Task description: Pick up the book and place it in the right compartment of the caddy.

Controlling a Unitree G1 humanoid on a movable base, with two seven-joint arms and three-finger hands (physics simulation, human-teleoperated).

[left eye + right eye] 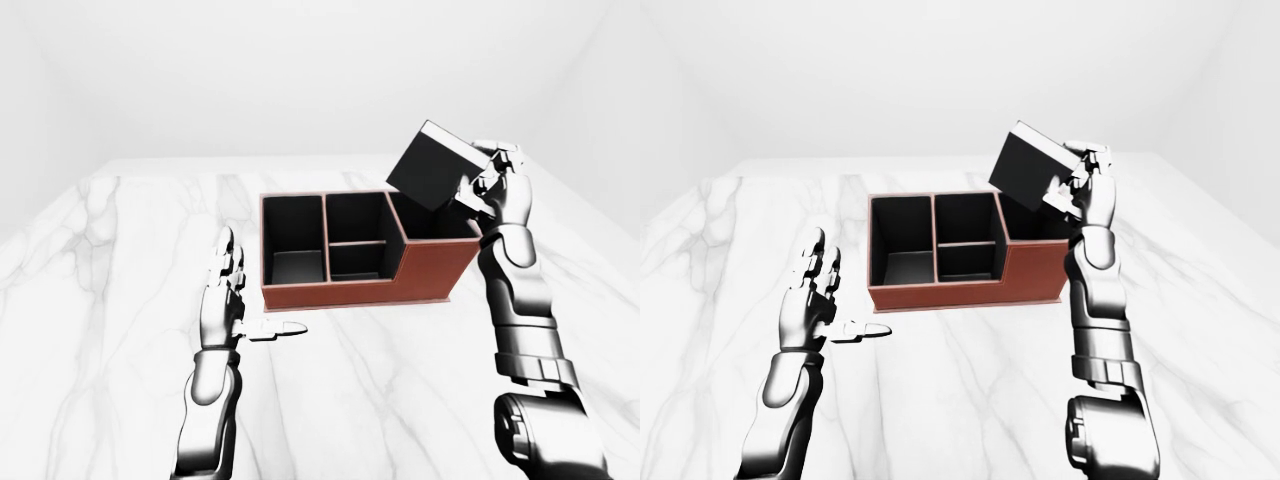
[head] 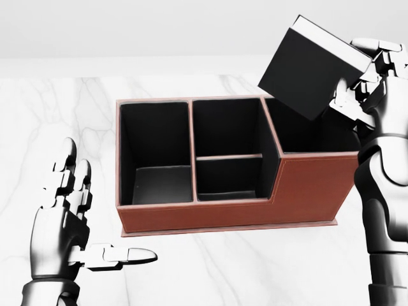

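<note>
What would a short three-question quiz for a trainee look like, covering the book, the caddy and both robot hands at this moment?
1. True or false: the book already rests inside the caddy.
2. Multiple choice: which holds the book? A. the left robot hand B. the right robot hand C. neither
3. Short answer: in the head view, which compartment does the tilted book hang over, and what is in the caddy's other compartments?

Key
1. False: it is held tilted in the air above the caddy.
2. B: its fingers close on the book's right edge, while the left robot hand is open and empty over the marble table.
3. The right, taller compartment; the others are empty.
</note>
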